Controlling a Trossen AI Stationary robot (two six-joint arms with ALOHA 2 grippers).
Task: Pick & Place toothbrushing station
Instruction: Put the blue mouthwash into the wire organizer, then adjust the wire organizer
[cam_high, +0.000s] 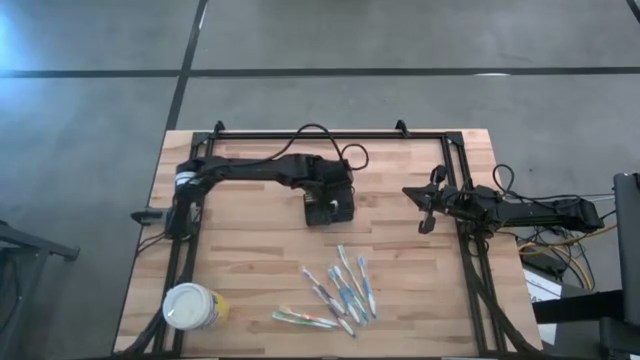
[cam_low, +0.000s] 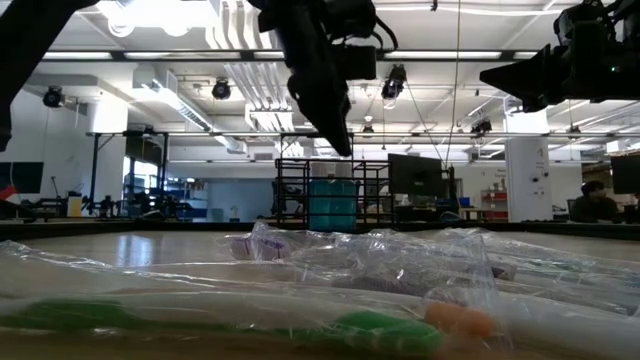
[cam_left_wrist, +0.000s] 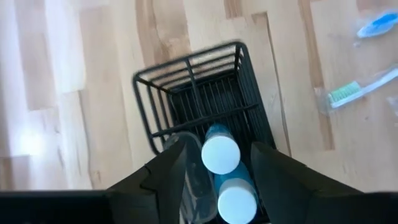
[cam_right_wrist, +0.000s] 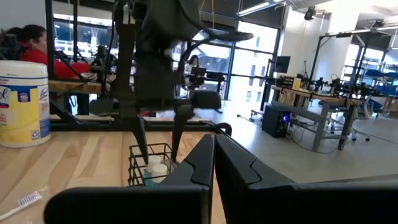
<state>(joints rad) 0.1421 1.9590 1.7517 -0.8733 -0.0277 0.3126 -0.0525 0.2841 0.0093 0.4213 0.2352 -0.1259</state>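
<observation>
Nearest me, along the front of the bench (cam_high: 250, 260), I see a loose scatter of wrapped toothbrushes (cam_high: 340, 290). A round white-lidded canister of wipes (cam_high: 194, 306) sits near the front left corner. Between those and the caddy there is a band of bare wood, so I have free room there. The bench's left side is also open, apart from the left arm's base and cables by the frame rail.

Further back, at about the middle of the bench, stands the toothbrushing station (cam_high: 329, 205), a small black wire-mesh caddy, upright. From the left wrist view I can see its thin black grid walls and a divider that splits it into compartments. Two blue tubes with white round caps (cam_left_wrist: 220, 154) stand in the compartment nearest that camera. The far compartment looks empty of anything I can make out.

The left gripper (cam_left_wrist: 214, 165) hangs directly over the caddy, its fingers spread apart on either side of the white caps. I see the fingers holding nothing. In the right wrist view its two fingers reach down to the caddy's top rim.

The right gripper (cam_high: 426, 212) waits well apart at the bench's right side, above the frame rail, with its fingers pressed together and nothing between them.

Beyond the back edge the floor is open.
</observation>
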